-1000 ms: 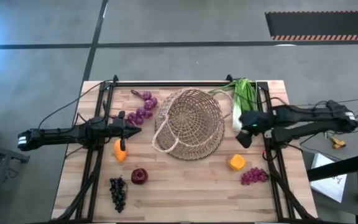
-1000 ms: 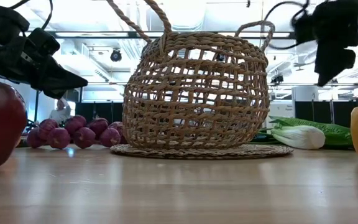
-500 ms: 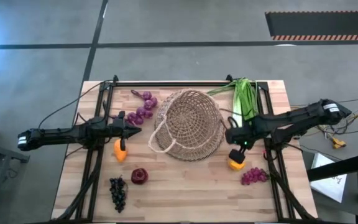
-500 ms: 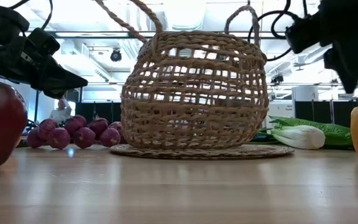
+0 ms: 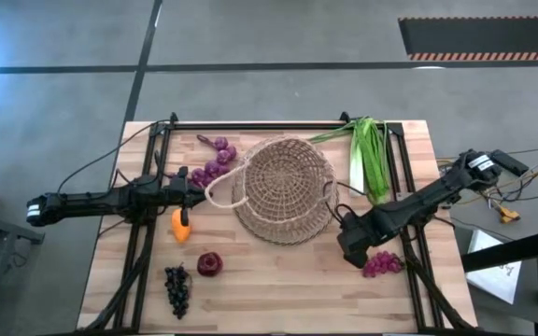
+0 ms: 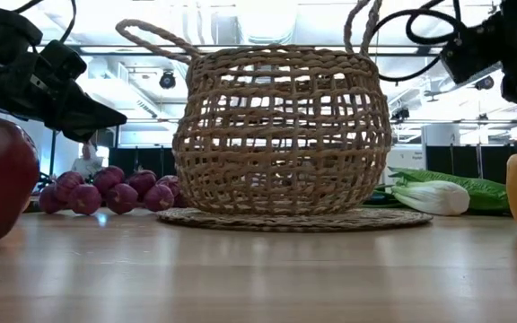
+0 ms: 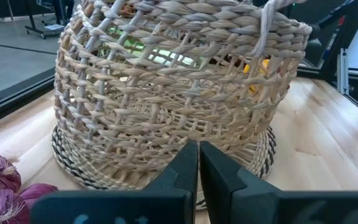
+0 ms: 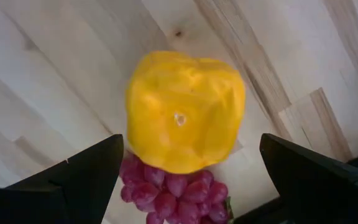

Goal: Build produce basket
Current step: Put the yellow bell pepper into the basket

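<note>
The tan wicker basket (image 5: 283,191) stands upright on its flat base mid-table, with a loop handle (image 5: 220,189) hanging out to its left. My right gripper (image 8: 191,146) points down, open, over a yellow-orange fruit (image 8: 182,112) that lies on the table. Its fingers stand on either side of the fruit and are clear of it. In the high view this gripper (image 5: 355,250) hides the fruit. My left gripper (image 5: 194,193) is shut and level, just left of the basket's handle. Pink grapes (image 5: 381,264) lie beside the right gripper.
Green leeks (image 5: 370,159) lie at the far right. Purple bunches (image 5: 213,163) lie just left of the basket. An orange fruit (image 5: 181,226), a dark red apple (image 5: 209,264) and dark grapes (image 5: 176,289) lie near left. Black frame rails (image 5: 143,233) run along both table sides.
My right gripper has moved from beside the leeks toward the table's near edge and down, tipping to point down over the yellow-orange fruit. The basket, which leaned with its mouth tilted, has rocked back and now stands upright, and its handle has swung to the left.
</note>
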{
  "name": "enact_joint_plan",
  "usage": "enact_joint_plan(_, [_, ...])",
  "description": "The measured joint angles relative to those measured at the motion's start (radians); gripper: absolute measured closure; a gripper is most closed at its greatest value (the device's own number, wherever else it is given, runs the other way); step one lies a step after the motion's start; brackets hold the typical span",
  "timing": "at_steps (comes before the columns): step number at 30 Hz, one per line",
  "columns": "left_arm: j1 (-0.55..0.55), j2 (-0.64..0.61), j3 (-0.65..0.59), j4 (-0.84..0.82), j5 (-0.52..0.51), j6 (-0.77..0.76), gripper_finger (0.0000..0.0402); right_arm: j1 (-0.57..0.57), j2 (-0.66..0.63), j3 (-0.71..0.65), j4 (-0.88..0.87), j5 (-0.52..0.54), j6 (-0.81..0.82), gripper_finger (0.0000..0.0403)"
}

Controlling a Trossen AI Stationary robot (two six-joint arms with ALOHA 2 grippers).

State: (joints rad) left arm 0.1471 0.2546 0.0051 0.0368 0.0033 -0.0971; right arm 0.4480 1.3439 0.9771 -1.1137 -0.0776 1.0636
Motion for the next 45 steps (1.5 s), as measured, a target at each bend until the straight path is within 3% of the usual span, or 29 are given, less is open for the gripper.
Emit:
enact_joint_plan(12, [0.0, 0.0, 0.0, 0.0, 0.0, 0.0, 0.0402, -0.001, 0.137, 0.0, 0.051, 0.033, -0.09, 0.0041])
enact_joint_plan(21, [0.0, 0.0, 0.0, 0.0, 0.0, 0.0, 0.0402, 0.0, 0.147, 0.004, 0.052, 0.026, -0.131, 0.0114])
enact_joint_plan(25, [0.0, 0.0, 0.0, 0.0, 0.0, 0.0, 0.0402, 0.014, 0.12, 0.078, 0.05, 0.0, -0.122, 0.0127])
enact_joint_plan(35, [0.0, 0.0, 0.0, 0.0, 0.0, 0.0, 0.0402, 0.023, 0.171, 0.564, 0.065, -0.048, -0.365, 0.0127])
enact_joint_plan(39, [0.0, 0.0, 0.0, 0.0, 0.0, 0.0, 0.0402, 0.015, 0.253, 0.813, 0.076, 0.045, -0.553, 0.0127])
enact_joint_plan(45, [0.0, 0.0, 0.0, 0.0, 0.0, 0.0, 0.0402, -0.056, 0.423, 1.179, -0.017, 0.289, -0.789, 0.0127])
